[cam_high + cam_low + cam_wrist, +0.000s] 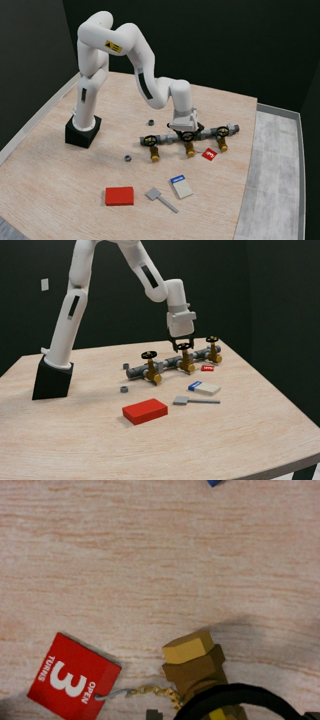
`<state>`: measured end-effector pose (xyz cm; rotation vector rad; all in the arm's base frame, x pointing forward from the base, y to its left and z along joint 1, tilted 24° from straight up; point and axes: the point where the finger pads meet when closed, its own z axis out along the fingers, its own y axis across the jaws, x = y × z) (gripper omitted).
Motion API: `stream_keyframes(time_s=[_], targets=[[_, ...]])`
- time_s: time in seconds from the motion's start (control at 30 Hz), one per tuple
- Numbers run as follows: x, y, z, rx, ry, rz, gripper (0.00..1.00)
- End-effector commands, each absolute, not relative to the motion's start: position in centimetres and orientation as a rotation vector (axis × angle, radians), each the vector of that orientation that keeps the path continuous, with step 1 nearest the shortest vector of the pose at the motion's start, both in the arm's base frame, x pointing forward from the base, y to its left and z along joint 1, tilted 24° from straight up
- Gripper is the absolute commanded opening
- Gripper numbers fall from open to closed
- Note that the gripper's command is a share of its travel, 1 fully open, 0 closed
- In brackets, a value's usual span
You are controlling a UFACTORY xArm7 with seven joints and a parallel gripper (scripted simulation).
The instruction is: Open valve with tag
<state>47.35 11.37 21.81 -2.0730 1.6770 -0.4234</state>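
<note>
A grey pipe (164, 138) (169, 361) on the table carries three brass valves with black handwheels: left (150, 140) (149, 354), middle (187, 136) (184, 345) (240, 700) and right (222, 131) (212, 339). A red tag (209, 154) (207, 368) (74, 676) reading "OPEN 3 TURNS" lies on the table, and a chain (160, 691) links it to the middle valve. My gripper (187, 134) (183, 345) points straight down over the middle valve and is shut on its handwheel.
Two grey nuts (151, 122) (127, 158) lie left of the pipe. Nearer the front lie a red block (119, 196) (144, 411), a grey paddle-shaped tool (161, 198) (195, 400) and a blue-topped white card (181, 186) (204, 388). The arm's black base (82, 133) stands at the left.
</note>
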Motion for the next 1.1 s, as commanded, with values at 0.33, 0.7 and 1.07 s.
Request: stream_keyframes(time_s=[0.33, 0.7, 1.07], targets=[[47.44, 11.42, 22.01, -2.331, 1.360, -0.520, 0.00], [47.44, 11.42, 22.02, -2.645, 0.820, -0.647, 0.00], [47.44, 11.42, 22.02, -2.880, 0.102, -0.779, 0.00]])
